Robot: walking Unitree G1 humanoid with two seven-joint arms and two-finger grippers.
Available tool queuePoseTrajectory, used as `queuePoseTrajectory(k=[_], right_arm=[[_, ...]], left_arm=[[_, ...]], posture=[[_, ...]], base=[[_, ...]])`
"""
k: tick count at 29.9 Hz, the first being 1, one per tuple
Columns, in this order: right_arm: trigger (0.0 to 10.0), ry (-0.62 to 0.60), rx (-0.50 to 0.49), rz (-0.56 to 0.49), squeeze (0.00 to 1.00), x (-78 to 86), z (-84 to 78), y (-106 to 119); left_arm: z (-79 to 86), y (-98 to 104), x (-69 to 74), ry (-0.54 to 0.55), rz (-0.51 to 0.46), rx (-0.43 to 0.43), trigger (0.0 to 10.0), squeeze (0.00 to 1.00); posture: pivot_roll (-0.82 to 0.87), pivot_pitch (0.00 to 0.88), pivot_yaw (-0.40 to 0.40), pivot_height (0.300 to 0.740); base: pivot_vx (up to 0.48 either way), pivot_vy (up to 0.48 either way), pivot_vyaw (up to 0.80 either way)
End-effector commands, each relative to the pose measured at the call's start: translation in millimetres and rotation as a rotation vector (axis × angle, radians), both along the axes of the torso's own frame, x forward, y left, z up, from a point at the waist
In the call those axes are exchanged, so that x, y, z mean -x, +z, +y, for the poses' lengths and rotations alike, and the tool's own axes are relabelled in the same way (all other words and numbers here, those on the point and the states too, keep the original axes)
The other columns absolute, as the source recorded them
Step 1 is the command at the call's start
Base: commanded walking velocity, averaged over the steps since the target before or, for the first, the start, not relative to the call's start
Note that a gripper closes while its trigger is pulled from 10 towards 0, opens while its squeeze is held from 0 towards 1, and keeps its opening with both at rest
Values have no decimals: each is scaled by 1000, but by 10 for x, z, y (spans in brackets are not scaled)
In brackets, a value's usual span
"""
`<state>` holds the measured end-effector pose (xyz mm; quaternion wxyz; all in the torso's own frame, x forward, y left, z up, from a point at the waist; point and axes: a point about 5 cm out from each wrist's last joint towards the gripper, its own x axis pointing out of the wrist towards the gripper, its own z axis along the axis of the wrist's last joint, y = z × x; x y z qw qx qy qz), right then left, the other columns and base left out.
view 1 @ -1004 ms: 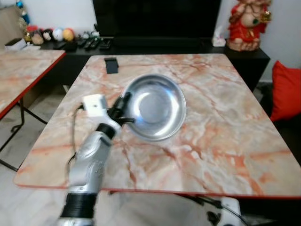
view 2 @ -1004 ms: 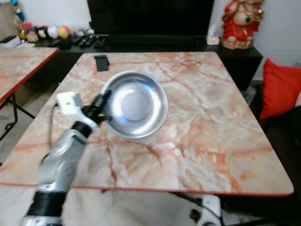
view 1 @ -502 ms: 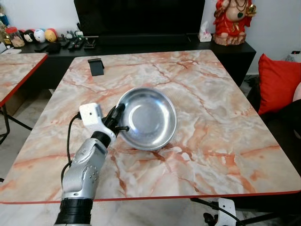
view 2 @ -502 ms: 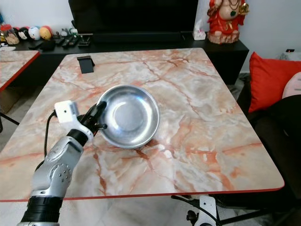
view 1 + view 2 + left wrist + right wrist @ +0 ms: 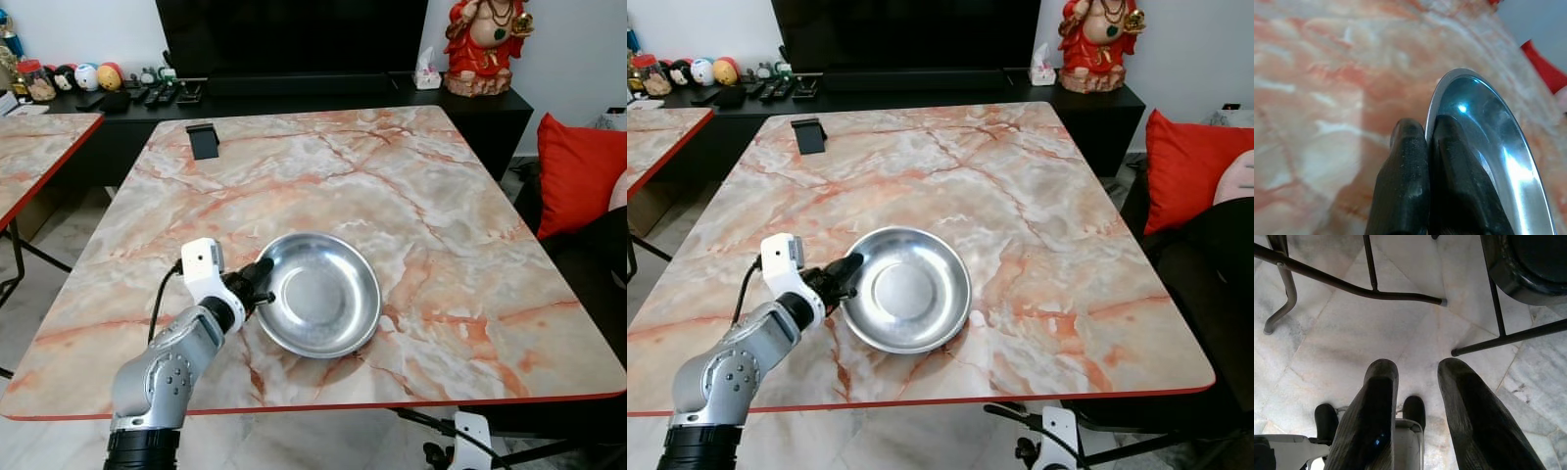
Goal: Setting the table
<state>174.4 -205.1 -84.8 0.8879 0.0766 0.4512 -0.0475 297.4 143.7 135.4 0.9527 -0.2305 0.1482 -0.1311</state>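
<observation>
Left tool [image 5: 257,281] clamped on the near rim of the steel bowl [image 5: 318,293], one finger inside, one outside. Bowl sits on the marble counter [image 5: 441,225], extending away from the fingertips to the right. Right tool [image 5: 1418,377] hangs over the floor, fingers apart, holding nothing.

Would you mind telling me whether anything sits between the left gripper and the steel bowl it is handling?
Nothing visible does. The left gripper is already shut on the near-left rim of the steel bowl, one finger inside and one outside. The marble table around the bowl is bare.
</observation>
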Motion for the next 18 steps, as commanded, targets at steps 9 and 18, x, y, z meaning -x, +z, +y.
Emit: queuePoseTrajectory(k=[9,18], right_arm=[[10000,9,-12,5,0,-18,23,3],[10000,14,-14,8,0,-18,23,3]], left_arm=[[70,-83,28,23,131,-13,10000,0],[60,-168,78,-9,235,14,10000,0]], posture=[[-54,0,25,740],[-52,0,24,740]], base=[[0,0,0],[0,0,0]])
